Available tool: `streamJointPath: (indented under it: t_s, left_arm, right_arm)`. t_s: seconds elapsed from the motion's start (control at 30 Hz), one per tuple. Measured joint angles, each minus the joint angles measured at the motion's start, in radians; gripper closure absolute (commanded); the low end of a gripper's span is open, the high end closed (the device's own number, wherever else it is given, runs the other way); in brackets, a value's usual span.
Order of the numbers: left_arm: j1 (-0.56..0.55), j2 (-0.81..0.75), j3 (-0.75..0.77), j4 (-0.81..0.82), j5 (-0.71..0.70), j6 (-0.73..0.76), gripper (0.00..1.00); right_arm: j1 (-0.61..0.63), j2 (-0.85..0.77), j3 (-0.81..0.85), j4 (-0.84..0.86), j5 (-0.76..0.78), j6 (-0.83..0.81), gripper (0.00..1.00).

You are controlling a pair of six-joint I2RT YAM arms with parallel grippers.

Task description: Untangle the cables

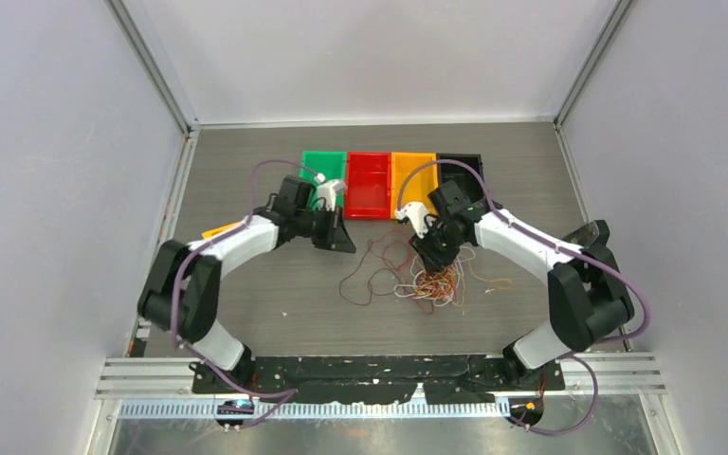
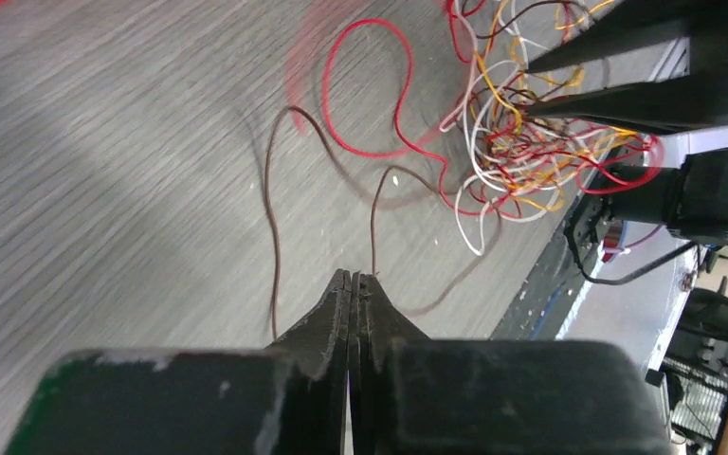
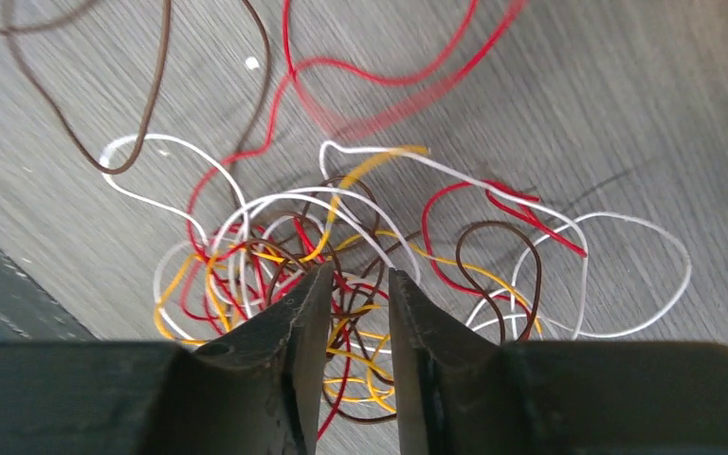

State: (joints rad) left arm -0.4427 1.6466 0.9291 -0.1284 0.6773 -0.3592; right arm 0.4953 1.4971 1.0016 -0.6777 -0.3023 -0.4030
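Observation:
The cables (image 1: 431,282) lie as a tangle of red, dark brown, yellow-orange and whitish wires on the grey table, with loose red and brown loops (image 1: 368,275) spreading to the left. My left gripper (image 1: 346,245) is just left of those loops. In the left wrist view it (image 2: 354,275) is shut, with a dark brown cable (image 2: 373,223) running into its tips. My right gripper (image 1: 424,261) hovers over the tangle's top edge. In the right wrist view it (image 3: 360,273) is open, its fingers straddling the tangle (image 3: 341,237) without closing on it.
Four trays stand in a row behind the cables: green (image 1: 323,168), red (image 1: 369,185), orange (image 1: 413,178) and black (image 1: 462,166). A small orange object (image 1: 220,229) lies by the left arm. White walls enclose the table.

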Motion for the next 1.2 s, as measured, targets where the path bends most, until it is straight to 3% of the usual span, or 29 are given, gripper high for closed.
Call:
streamJointPath:
  t_s: [0.17, 0.23, 0.27, 0.33, 0.47, 0.63, 0.8, 1.03, 1.2]
  left_arm:
    - [0.089, -0.233, 0.014, -0.155, 0.004, 0.088, 1.0]
    - [0.115, -0.341, 0.025, -0.18, -0.003, 0.11, 0.6]
    - [0.118, -0.379, 0.026, -0.182, -0.004, 0.115, 0.46]
    - [0.114, -0.442, 0.024, -0.179, -0.008, 0.115, 0.37]
    - [0.09, -0.424, -0.034, -0.122, -0.031, 0.045, 0.35]
    - [0.02, -0.231, -0.072, -0.045, -0.055, -0.027, 0.36]
    - [-0.053, -0.105, -0.067, 0.087, 0.005, 0.033, 0.35]
    - [-0.063, -0.107, 0.066, 0.01, 0.053, 0.554, 0.29]
    - [-0.065, -0.232, 0.026, -0.122, 0.053, 0.96, 0.29]
  right_arm:
    - [-0.006, 0.065, -0.026, -0.009, 0.058, -0.074, 0.63]
    - [-0.014, 0.092, -0.035, -0.009, 0.072, -0.09, 0.63]
    - [-0.019, 0.101, -0.037, -0.011, 0.076, -0.093, 0.64]
    - [-0.031, 0.105, -0.038, -0.016, 0.08, -0.096, 0.64]
    - [-0.041, 0.102, -0.037, -0.019, 0.08, -0.095, 0.64]
    - [-0.041, 0.1, -0.034, -0.028, 0.071, -0.095, 0.64]
    - [-0.041, 0.1, -0.022, -0.036, 0.034, -0.09, 0.64]
    - [-0.05, 0.098, 0.021, -0.073, -0.024, -0.072, 0.62]
    - [-0.108, 0.074, 0.069, -0.14, -0.116, -0.047, 0.6]
